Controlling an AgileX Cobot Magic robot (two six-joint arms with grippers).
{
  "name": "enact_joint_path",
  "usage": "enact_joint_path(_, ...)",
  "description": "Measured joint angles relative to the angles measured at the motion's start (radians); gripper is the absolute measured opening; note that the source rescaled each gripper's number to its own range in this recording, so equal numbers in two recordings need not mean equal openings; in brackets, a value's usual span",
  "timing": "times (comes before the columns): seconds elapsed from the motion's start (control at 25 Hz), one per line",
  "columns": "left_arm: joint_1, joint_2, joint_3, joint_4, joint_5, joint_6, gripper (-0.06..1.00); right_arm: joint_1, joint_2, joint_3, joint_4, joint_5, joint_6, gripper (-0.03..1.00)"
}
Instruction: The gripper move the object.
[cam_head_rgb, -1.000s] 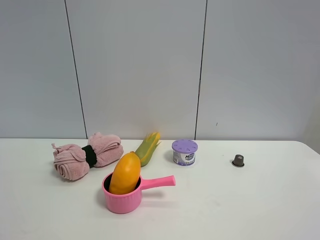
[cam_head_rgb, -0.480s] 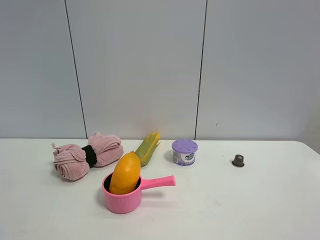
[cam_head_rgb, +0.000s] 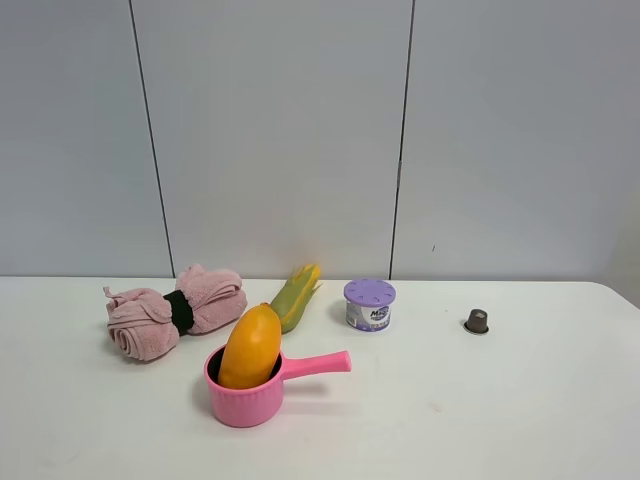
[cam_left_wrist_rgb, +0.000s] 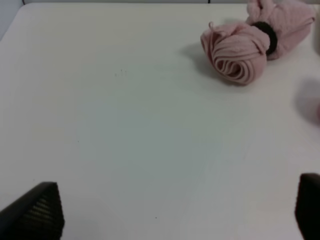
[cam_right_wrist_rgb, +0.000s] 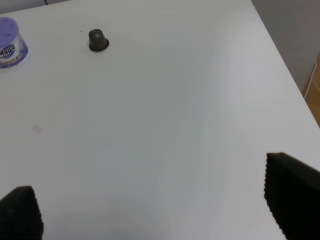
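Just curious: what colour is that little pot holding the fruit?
The pot is pink; clearest in the exterior high view.

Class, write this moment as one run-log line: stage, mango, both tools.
stage: before approach | mango: leaning in pink pot, untouched | left tool: open, empty, over bare table | right tool: open, empty

Setting: lab-style test bench | Evidence: bare white table (cam_head_rgb: 520, 420) against plain grey wall panels (cam_head_rgb: 270, 130) | Props: toy-like pink pot (cam_head_rgb: 245, 398), rolled towel (cam_head_rgb: 175, 312), purple-lidded tub (cam_head_rgb: 369, 304) laid out near the wall
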Motion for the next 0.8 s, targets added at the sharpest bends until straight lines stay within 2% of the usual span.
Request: enact_joint_path(0.8, 0.000, 0.000, 0.001, 0.000, -0.001, 0.000, 0.84, 0.000, 0.000, 0.000, 0.000, 0.000, 0.000, 1.00)
